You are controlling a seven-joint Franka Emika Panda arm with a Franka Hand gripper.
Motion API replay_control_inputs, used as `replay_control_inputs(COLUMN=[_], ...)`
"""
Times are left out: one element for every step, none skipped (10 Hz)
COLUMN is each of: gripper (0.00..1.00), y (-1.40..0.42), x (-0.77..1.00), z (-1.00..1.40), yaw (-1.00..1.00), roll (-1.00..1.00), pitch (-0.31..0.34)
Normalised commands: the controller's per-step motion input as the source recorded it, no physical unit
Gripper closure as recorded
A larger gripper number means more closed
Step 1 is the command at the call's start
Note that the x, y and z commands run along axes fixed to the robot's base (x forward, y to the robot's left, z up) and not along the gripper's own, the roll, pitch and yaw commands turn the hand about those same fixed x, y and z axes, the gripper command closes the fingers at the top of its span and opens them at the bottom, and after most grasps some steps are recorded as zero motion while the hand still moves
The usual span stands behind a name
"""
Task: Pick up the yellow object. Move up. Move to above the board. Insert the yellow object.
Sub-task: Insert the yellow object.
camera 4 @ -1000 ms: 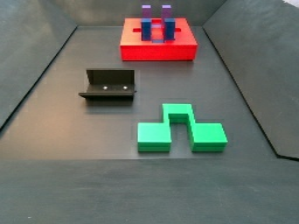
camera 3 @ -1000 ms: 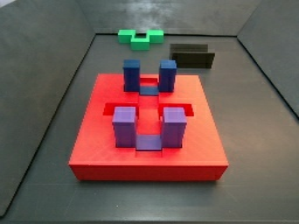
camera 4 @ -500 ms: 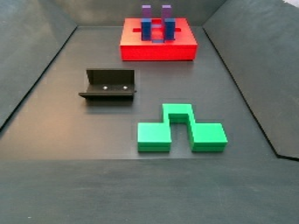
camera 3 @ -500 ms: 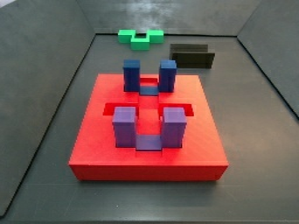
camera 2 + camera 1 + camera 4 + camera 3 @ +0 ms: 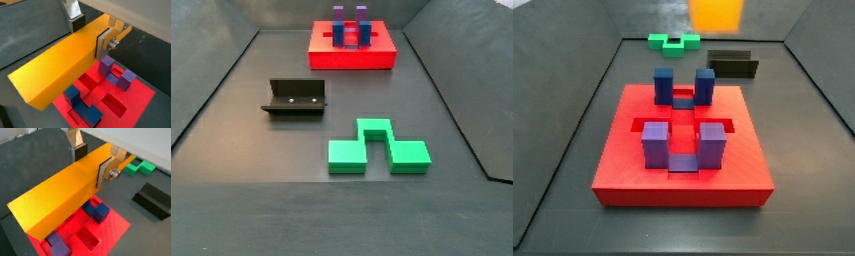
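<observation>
My gripper [image 5: 92, 160] is shut on the yellow object [image 5: 63, 195], a long yellow-orange bar, and holds it in the air over the board [image 5: 110, 230]; both wrist views show this [image 5: 90, 32]. The bar [image 5: 60, 70] hangs well above the board [image 5: 137, 97], a red slab with cut-outs and blue and purple posts. In a side view only the bar's end [image 5: 716, 12] shows at the top edge, above and behind the board [image 5: 680, 182]. The gripper itself is out of both side views. The board [image 5: 352, 58] stands at the far end in a side view.
A green notched block [image 5: 675, 42] lies beyond the board and shows large in a side view [image 5: 376, 150] and in a wrist view [image 5: 137, 167]. The dark fixture [image 5: 295, 98] stands between them, and it also shows in another side view [image 5: 734, 63]. Grey walls bound the floor.
The bar's yellow-orange end has come into a side view at the top edge; it was not in view before. The board, green block and fixture have not moved.
</observation>
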Motion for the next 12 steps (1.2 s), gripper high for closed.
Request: replay_control_inputs(gripper=[1.0,1.0,1.0,1.0,1.0,1.0,1.0,1.0,1.0,1.0,1.0,1.0], y=[-0.28,-0.33,-0.31,-0.23,-0.09,-0.01,0.0,0.0,0.03,0.0,-0.08,-0.08], x=[0.0,0.0,0.04,0.06,0.0,0.0,0.01,0.0,-0.01,0.0,0.06,0.05], z=[-1.0,-1.0,-1.0,-0.94,-0.67,-0.53,-0.45,-0.43,-0.28,-0.1,-0.04,-0.1], yaw=[0.04,0.0,0.0,0.0,0.0,0.0,0.0,-0.04,-0.17,0.0,0.0,0.0], roll=[0.12,0.09,0.06,0.05,0.03,0.01,0.02,0.05,0.0,-0.02,0.0,0.01], pitch=[0.0,0.033,0.037,0.033,0.02,0.0,0.0,0.0,0.004,0.004,0.027,0.027])
